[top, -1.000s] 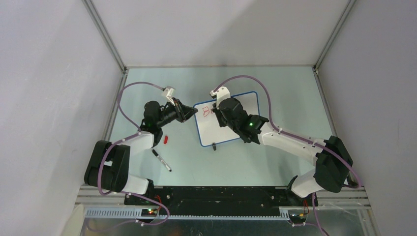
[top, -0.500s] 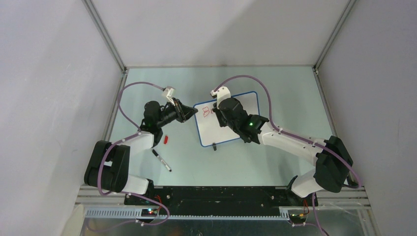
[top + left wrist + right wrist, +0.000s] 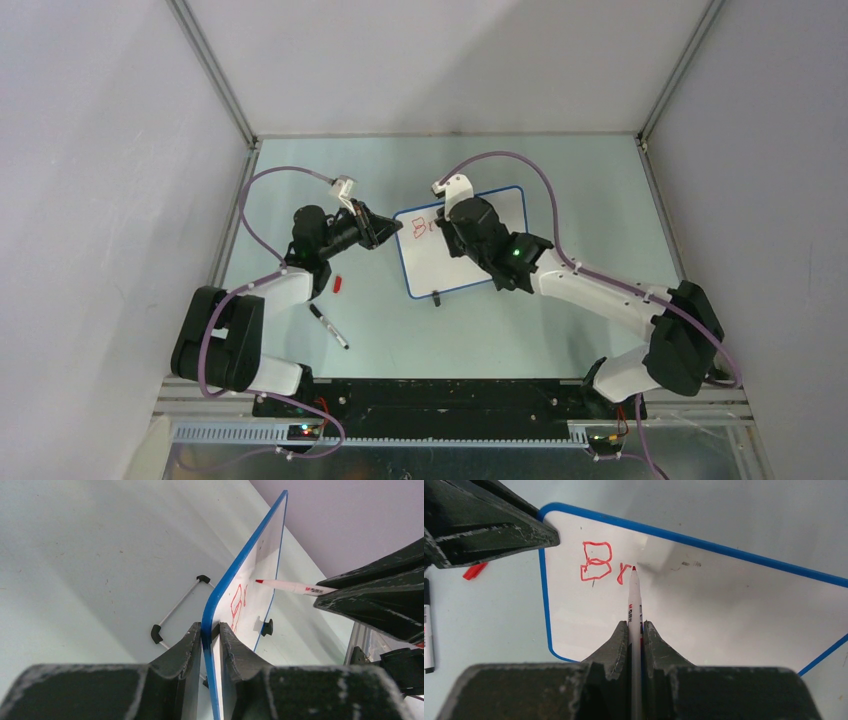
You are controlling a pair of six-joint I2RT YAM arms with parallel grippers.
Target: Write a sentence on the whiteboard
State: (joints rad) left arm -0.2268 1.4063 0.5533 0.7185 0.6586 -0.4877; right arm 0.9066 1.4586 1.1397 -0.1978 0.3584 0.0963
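The whiteboard lies mid-table, white with a thin blue rim. My left gripper is shut on its left edge, one finger on each face. My right gripper is shut on a red marker. The marker's tip is just off the board, just right of the red letters "Br", the only part of the sentence that shows. In the top view the right arm covers the middle of the board.
A red marker cap and a black marker lie on the table left of the board. A black clip foot sits on the board's near edge. A wire stand piece lies under its left side.
The right arm has shifted slightly to the right over the board with the marker. The left arm and the board have stayed put.
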